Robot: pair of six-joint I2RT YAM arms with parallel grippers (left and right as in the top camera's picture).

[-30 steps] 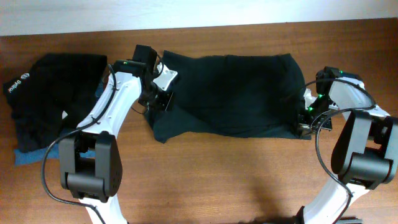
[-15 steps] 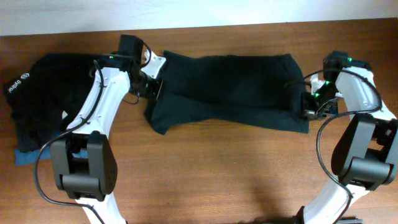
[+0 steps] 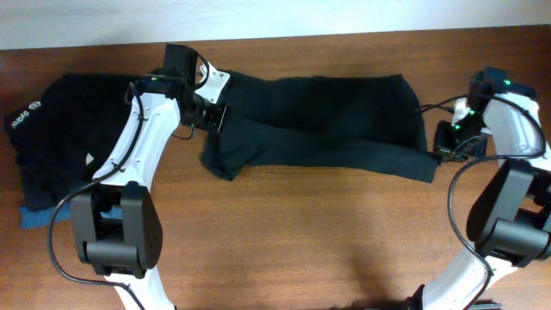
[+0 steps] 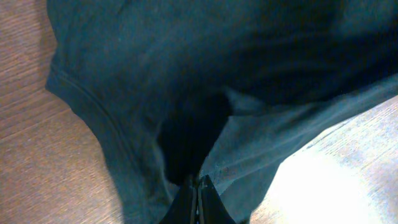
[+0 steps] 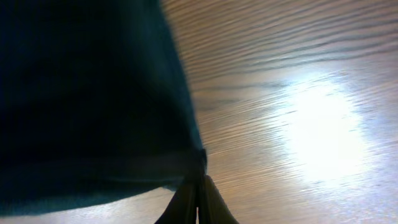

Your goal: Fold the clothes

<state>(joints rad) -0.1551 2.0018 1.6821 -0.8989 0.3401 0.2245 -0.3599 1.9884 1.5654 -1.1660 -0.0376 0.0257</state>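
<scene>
Overhead, left gripper [image 3: 214,117] and right gripper [image 3: 438,154] each pinch the black T-shirt [image 3: 318,120].

Both arms match on my feed: left arm [image 3: 129,164] and right arm [image 3: 516,146] have glossy white link shells between chunky black cylindrical joint housings, and a thin black cable [image 3: 52,232] loops loose along each. Just behind the left gripper [image 3: 217,118] I see a white angular bracket [image 3: 213,83] on a black wrist block, with a small green light [image 3: 153,80] further back; the right gripper [image 3: 439,153] has green lights [image 3: 506,84] behind it too. Fingers [image 4: 210,205] in both wrist views are dark, thin blades tapering to a point, with no markings I can read.
</scene>
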